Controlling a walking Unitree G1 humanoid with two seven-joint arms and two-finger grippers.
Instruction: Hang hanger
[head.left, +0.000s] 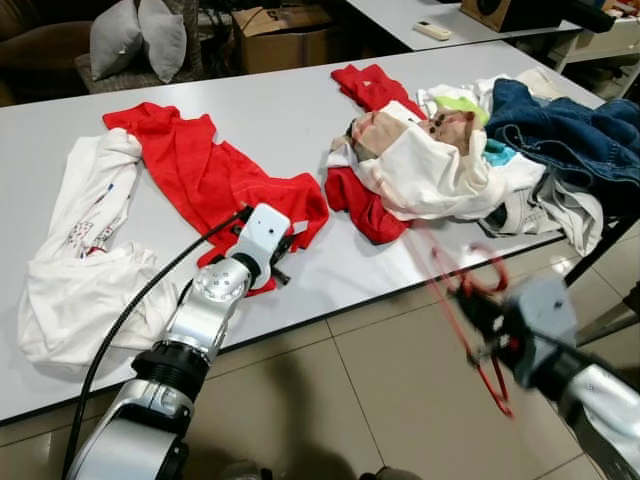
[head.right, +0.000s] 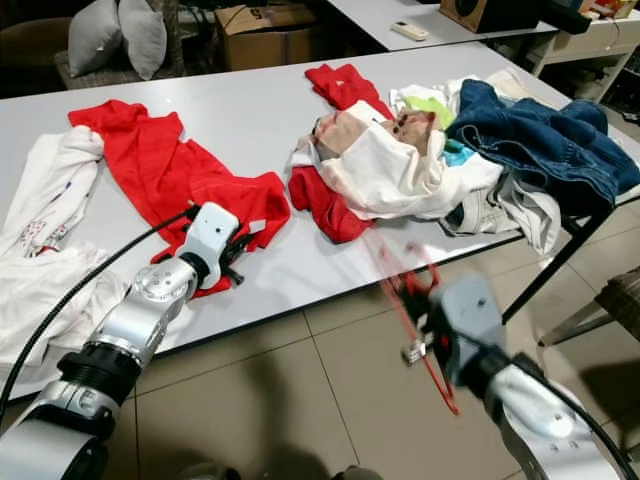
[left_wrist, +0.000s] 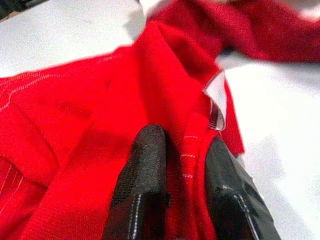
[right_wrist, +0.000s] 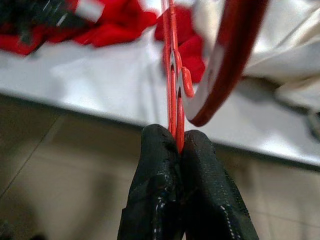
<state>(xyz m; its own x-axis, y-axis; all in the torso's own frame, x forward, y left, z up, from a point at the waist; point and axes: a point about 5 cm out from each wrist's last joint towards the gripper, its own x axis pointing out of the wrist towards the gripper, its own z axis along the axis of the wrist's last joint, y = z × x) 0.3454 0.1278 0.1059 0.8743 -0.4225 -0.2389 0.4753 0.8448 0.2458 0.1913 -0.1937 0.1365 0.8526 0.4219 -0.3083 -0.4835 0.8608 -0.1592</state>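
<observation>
White and long, the surface (head.left: 290, 120) runs across the upper part of the head views above a tiled floor (head.left: 400, 400). At left lies a white garment (head.left: 75, 250), beside it a red shirt (head.left: 200, 170) spread toward the middle. To the right sits a heap of clothes (head.left: 420, 160) in white and red, with blue jeans (head.left: 570, 130) at the far right edge. Two grey cushions (head.left: 135, 35) and a cardboard box (head.left: 285, 35) stand behind, at the top.

The left gripper (left_wrist: 185, 160) rests low on the red shirt near the front edge of the surface; its jaws pinch a fold of the red cloth between them. The right gripper (right_wrist: 180, 145) hangs off the surface at lower right, over the floor, blurred in the head views. Its jaws are closed on the thin stem of a red hanger (right_wrist: 175, 75), whose hook (right_wrist: 225, 65) curves just beyond the fingertips.
</observation>
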